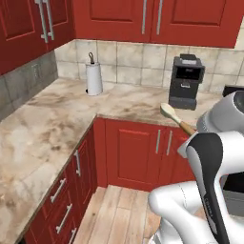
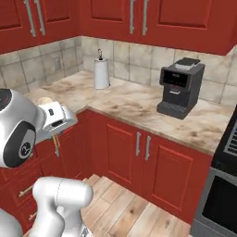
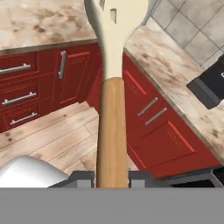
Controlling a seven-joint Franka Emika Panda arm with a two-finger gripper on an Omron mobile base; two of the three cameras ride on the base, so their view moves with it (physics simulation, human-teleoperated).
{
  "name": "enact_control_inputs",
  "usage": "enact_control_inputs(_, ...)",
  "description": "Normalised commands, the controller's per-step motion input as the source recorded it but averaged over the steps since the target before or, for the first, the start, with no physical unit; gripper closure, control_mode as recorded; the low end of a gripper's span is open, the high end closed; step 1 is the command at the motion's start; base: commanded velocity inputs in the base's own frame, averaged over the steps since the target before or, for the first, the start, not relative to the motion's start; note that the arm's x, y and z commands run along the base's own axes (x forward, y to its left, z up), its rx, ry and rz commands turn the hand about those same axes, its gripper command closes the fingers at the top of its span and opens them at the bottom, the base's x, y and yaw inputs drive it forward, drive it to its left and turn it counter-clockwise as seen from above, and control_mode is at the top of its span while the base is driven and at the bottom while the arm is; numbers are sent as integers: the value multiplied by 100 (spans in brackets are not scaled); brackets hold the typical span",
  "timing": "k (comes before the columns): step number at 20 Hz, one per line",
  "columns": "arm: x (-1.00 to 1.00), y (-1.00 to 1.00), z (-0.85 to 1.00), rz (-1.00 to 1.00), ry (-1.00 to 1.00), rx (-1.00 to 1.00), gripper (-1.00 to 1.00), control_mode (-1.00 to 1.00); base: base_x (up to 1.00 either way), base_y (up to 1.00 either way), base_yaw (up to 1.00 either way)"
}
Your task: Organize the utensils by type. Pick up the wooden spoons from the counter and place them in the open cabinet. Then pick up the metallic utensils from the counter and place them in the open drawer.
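I've got my tool [image 3: 112, 177] clamped on the darker orange-brown handle of one wooden spoon [image 3: 112, 131], a finger on each side of the shaft. The spoon's long axis runs straight out ahead of the tool, handle at the fingers, pale tan bowl at the far end. It hangs in the air over the pale plank floor [image 3: 57, 135], clear of the beige marbled tabletop [image 1: 43, 128].

From the left base view the spoon [image 1: 175, 118] pokes out from behind my white arm, bowl toward the corner of the tabletop. Ahead sit a white paper-towel roll on its stand [image 1: 94, 78] and a black coffee machine [image 1: 186, 82], both well apart from the spoon. Red wall cabinets with grey bar handles [image 1: 143, 19] run along the top; every door I can see there looks shut, so I can't tell from here where the open cabinet lies.

My judgement: this spoon needs carrying up and bowl-first into that cabinet. With the long shaft sticking forward, the bowl tip will lead, and it's what could clip a door edge or shelf on the way in.
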Motion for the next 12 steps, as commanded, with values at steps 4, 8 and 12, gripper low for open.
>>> enact_control_inputs(4, 0, 0, 0, 0, 0, 0, 100, 100, 6, 0, -73)
enact_control_inputs(8, 0, 0, 0, 0, 0, 0, 100, 100, 6, 0, -74)
enact_control_inputs(12, 0, 0, 0, 0, 0, 0, 100, 100, 6, 0, -75)
